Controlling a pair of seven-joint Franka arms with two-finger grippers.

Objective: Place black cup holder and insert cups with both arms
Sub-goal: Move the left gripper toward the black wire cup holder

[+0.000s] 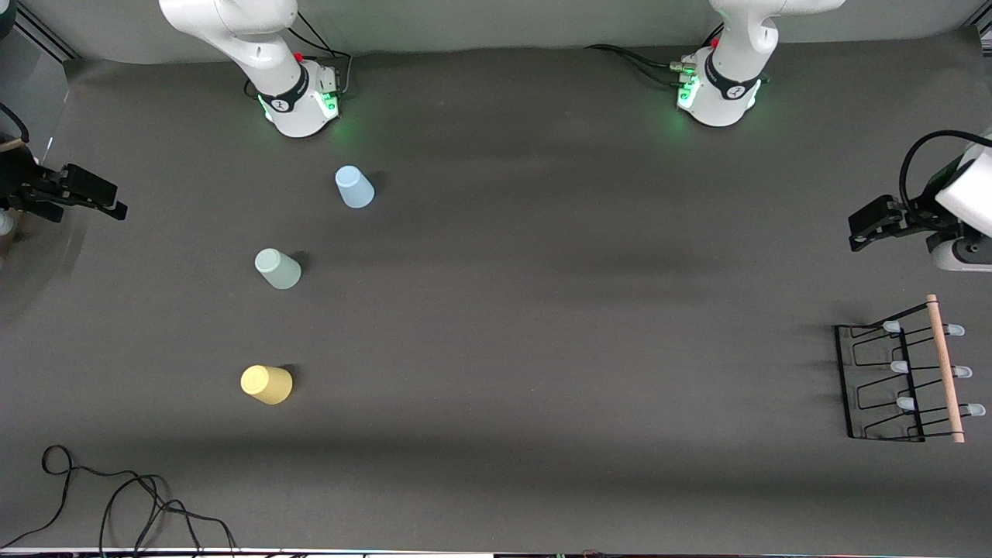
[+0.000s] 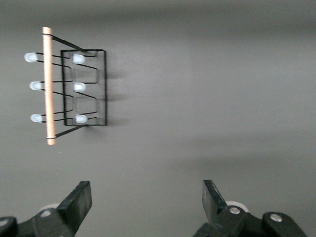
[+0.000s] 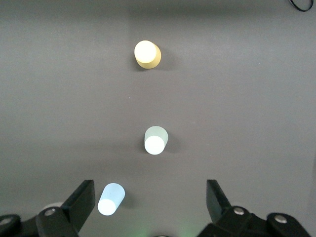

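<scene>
The black cup holder (image 1: 899,380), a wire rack with a wooden rod handle and pale-tipped pegs, stands on the table at the left arm's end; it also shows in the left wrist view (image 2: 74,86). Three cups stand upside down toward the right arm's end: light blue (image 1: 354,187) (image 3: 111,199), pale green (image 1: 277,269) (image 3: 155,140), and yellow (image 1: 266,384) (image 3: 147,54) nearest the front camera. My left gripper (image 1: 862,229) (image 2: 145,197) is open and empty, up in the air at its end of the table. My right gripper (image 1: 105,198) (image 3: 148,197) is open and empty at its end.
A loose black cable (image 1: 116,496) lies coiled on the table near the front edge at the right arm's end. The two green-lit arm bases (image 1: 298,105) (image 1: 717,93) stand along the back edge. The grey mat (image 1: 542,310) covers the table.
</scene>
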